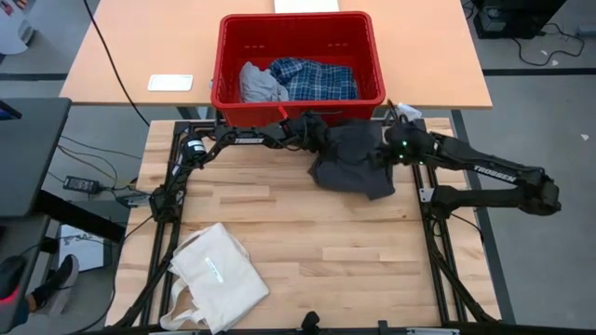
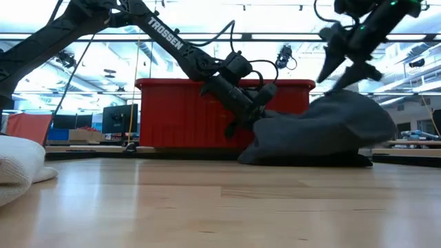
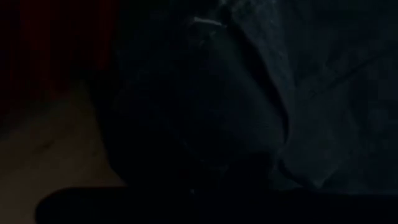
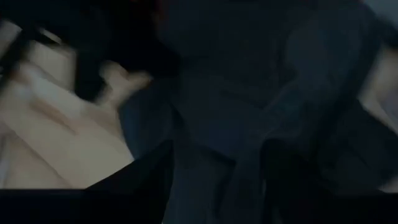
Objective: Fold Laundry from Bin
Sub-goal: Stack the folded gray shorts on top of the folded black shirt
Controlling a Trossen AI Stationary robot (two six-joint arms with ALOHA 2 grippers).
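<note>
Spreading a dark grey top (image 1: 352, 158) on the wooden table (image 1: 279, 233) looks like the step in hand: the garment lies in a rumpled heap just in front of the red bin (image 1: 298, 98), out of the crate but not yet flat. The left gripper (image 1: 321, 140) is at the heap's left edge, its fingers pressed together on a fold of the dark grey top, as the low view suggests where the arm runs into the cloth. The right gripper (image 2: 344, 65) hangs just above the heap's right side; its fingers seem to stand apart and clear of the fabric, though I cannot be fully sure. Still in the bin are a blue-and-white plaid shirt (image 1: 315, 79) and a light grey piece (image 1: 261, 84), lying side by side. A cream tote bag (image 1: 216, 277) rests on the table's near left part, well apart from the work. The next move likely calls for the right gripper to take a fresh corner or hem and for both arms to draw the cloth outward until it lies smooth. The word TROSSEN is readable on both arms; no other writing can be made out.
</note>
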